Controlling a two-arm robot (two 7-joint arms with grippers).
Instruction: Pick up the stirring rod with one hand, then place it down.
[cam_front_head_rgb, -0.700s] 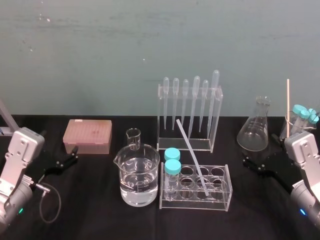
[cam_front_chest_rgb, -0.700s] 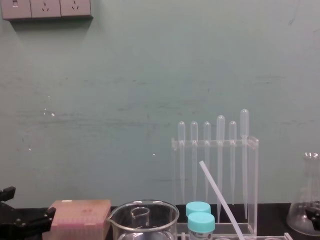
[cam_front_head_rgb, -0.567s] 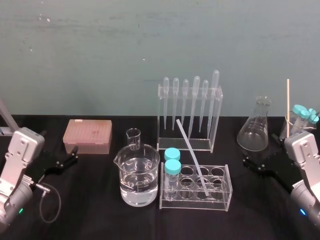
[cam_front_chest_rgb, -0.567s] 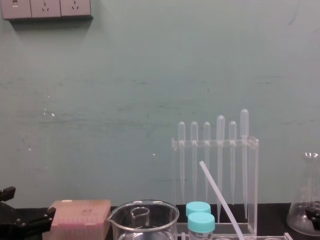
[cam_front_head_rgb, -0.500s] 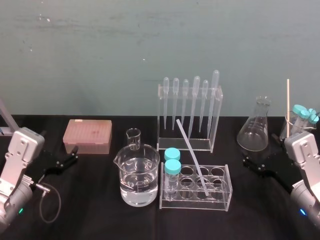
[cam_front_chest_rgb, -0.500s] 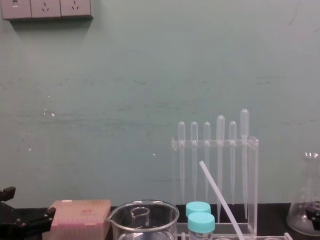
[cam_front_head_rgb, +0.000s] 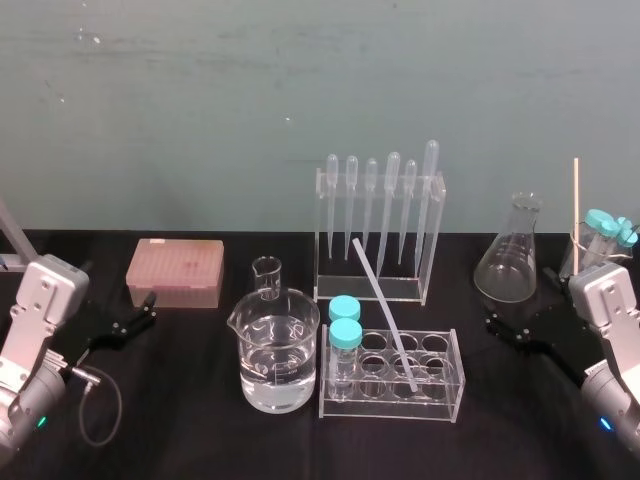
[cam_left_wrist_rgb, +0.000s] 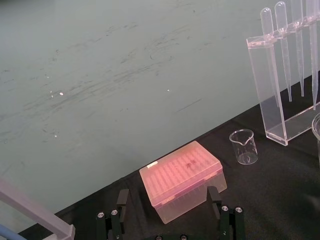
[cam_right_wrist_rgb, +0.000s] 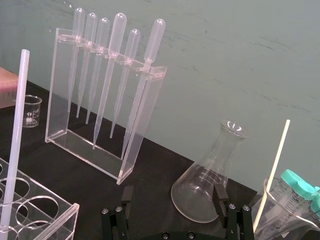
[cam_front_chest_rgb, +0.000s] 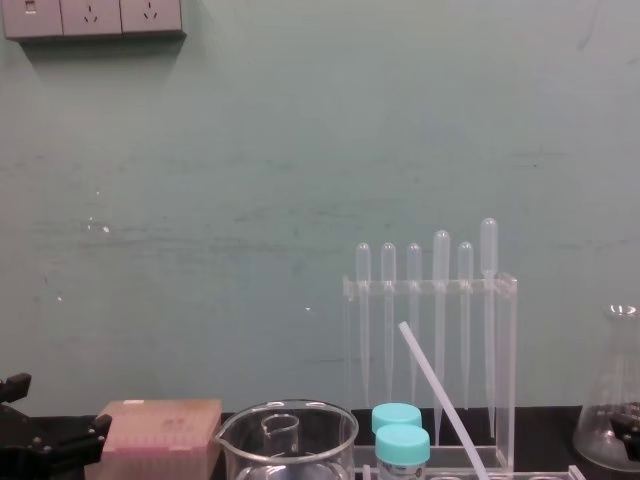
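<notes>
Scanning from the left, I see the left gripper (cam_front_head_rgb: 150, 308), black jaws spread, near the frosted pink box (cam_front_head_rgb: 175, 270), the slim translucent stirring rod (cam_front_head_rgb: 383, 310) leaning in the clear acrylic tube rack (cam_front_head_rgb: 390, 405) mid-table, and the right gripper (cam_right_wrist_rgb: 172, 197), likewise spread, by the conical glass flask (cam_front_head_rgb: 510, 265).

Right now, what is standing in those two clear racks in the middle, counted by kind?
Droppers: 6
Blue-capped tubes: 2
Stirring rod: 1
Total: 9
</notes>
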